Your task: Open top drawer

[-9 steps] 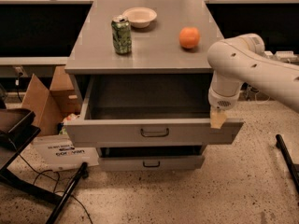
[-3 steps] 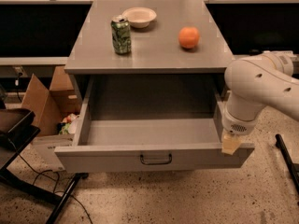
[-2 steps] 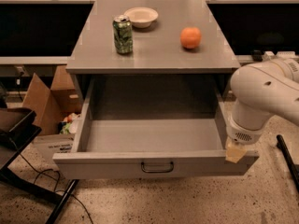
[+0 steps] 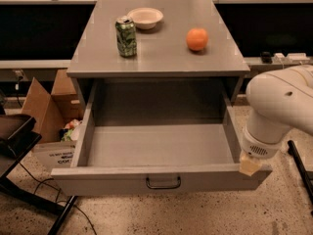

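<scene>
**Top Drawer Drawn Wide, Gripper at Right Front Corner**

CAMERA VIEW: Shows the top drawer (image 4: pixel 98 180) hanging far out of the desk (image 4: pixel 161 53), grey inside bare, front panel toward the camera, dark handle (image 4: pixel 163 182) at its middle. Finds the gripper (image 4: pixel 250 165) low on the right, against or just beside the drawer's front right corner, beneath the bulky white arm (image 4: pixel 281 106). Has it clenched, but cannot tell whether grasping anything, with only a tan tip showing at the panel's edge. Places the drawer to the gripper's left, long axis running left to right across the frame, travel running out toward the camera. Puts the handle well left of the gripper and outside its hold. Judges the opening all but done, with little slide likely left. Any further pull would want to run straight toward the camera, along the side walls, to avoid skewing the drawer from the corner. Leaves a can (image 4: pixel 126 36), a bowl (image 4: pixel 145 17) and an orange (image 4: pixel 197 39) standing apart on the desk top, and a box (image 4: pixel 44 111) on the floor at left.
</scene>
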Robot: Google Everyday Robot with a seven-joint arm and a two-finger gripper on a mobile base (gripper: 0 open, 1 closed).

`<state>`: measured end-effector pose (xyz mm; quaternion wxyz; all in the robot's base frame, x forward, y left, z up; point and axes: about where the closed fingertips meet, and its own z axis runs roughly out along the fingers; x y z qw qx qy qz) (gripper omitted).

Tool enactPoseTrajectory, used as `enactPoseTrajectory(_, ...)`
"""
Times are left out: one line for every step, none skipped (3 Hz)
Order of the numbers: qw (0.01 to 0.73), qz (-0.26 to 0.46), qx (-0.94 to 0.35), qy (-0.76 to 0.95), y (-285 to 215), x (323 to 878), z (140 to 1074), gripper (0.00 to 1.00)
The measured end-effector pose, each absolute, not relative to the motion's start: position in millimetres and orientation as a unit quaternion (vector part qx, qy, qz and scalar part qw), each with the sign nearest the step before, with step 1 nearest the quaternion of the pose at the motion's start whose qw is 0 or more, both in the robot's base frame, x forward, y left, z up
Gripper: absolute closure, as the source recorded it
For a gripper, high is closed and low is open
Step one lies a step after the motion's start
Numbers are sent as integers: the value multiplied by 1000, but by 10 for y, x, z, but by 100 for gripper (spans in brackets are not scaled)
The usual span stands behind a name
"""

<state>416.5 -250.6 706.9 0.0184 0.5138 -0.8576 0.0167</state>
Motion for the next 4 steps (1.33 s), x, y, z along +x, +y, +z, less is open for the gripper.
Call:
enactPoseTrajectory(21, 13, 492, -870, -2519, 3921, 7103, 100)
enactPoseTrajectory(26, 4, 443, -896, -2544, 3377, 7161, 100)
enactPoseTrajectory(37, 2, 397, -917, -2645, 2795, 7205, 84)
enactPoseTrajectory(37, 2, 397, -917, -2647, 2794, 7205, 60)
